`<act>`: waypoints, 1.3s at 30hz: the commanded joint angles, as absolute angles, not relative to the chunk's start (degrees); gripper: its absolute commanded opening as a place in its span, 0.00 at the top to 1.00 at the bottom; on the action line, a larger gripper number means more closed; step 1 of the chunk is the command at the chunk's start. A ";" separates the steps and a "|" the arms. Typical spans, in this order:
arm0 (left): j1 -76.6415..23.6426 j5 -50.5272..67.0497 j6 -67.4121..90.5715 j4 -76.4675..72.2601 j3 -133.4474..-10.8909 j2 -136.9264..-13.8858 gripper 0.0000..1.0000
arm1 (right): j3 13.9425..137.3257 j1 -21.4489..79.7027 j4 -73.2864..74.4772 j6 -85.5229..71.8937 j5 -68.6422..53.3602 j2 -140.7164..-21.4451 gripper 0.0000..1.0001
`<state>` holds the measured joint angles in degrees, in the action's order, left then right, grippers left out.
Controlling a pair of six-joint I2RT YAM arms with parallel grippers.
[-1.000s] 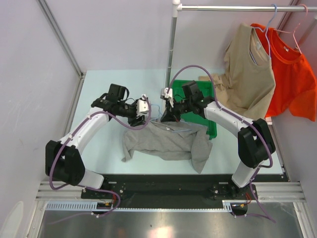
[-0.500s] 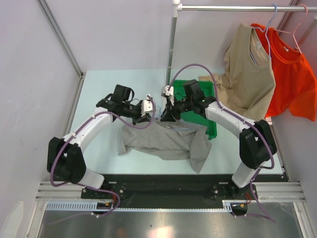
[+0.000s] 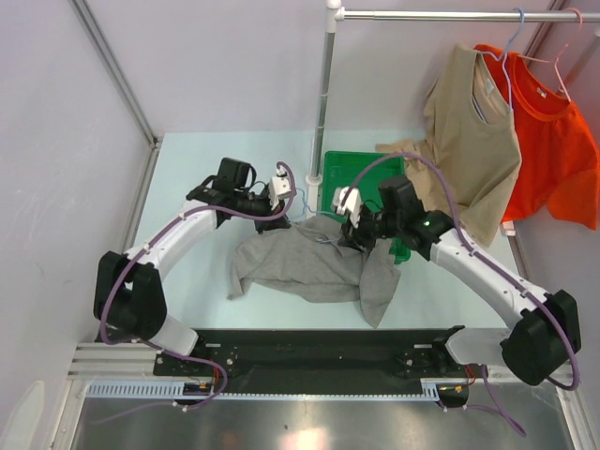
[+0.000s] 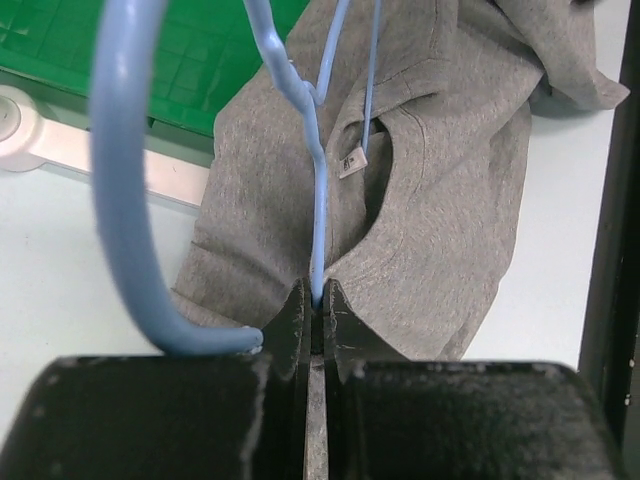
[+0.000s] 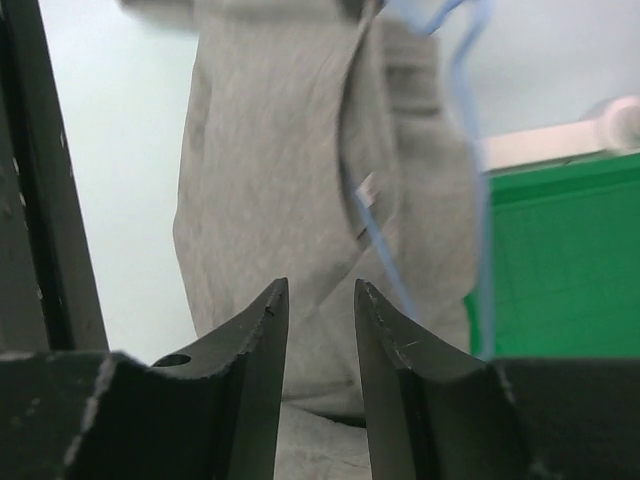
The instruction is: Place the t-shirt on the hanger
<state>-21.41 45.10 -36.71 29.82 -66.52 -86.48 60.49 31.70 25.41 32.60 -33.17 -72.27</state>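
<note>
Just in front of the green bin's (image 3: 364,169) left corner, the left gripper (image 4: 318,298) is clamped tight on one shoulder wire beside the twisted neck of the pale blue wire hanger (image 4: 321,200). The hanger's hook curls away to one side of the fingers. From that grip thin wires run out over the grey t-shirt (image 3: 305,267), and one reaches the round neck opening beside a small white label. The t-shirt lies crumpled on the pale table (image 3: 202,281) in front of the bin, on the side toward the arms' bases, its far part over the bin's front edge.

The right gripper (image 5: 320,290) hovers over the cloth at the bin's front edge, its fingers apart with nothing between them. The grey fabric and the blurred blue wire lie beyond its tips.

Behind and to the right of the bin, a tan shirt (image 3: 472,141) and an orange-red t-shirt (image 3: 553,141) hang from a metal rail (image 3: 441,15).
</note>
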 commanded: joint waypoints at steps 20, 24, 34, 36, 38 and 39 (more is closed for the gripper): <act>-17.93 48.51 -35.42 30.06 -67.15 -86.40 1.00 | 53.17 33.93 18.89 47.99 -16.70 -81.92 0.85; -17.05 49.57 -35.68 30.15 -66.88 -85.52 1.00 | 53.09 32.00 20.65 47.29 -16.35 -79.29 1.00; -12.49 55.37 -38.06 30.85 -65.30 -81.48 1.00 | 55.11 22.86 24.61 41.05 -19.51 -76.99 1.00; -11.78 56.86 -38.06 31.29 -65.13 -80.95 1.00 | 55.19 20.66 24.61 40.08 -20.74 -77.25 1.00; -11.25 57.48 -37.35 31.20 -64.95 -80.51 1.00 | 55.81 18.04 25.22 38.68 -23.36 -78.13 1.00; -11.16 57.39 -37.35 31.03 -64.86 -80.16 1.00 | 55.98 17.32 25.31 37.98 -24.25 -78.40 1.00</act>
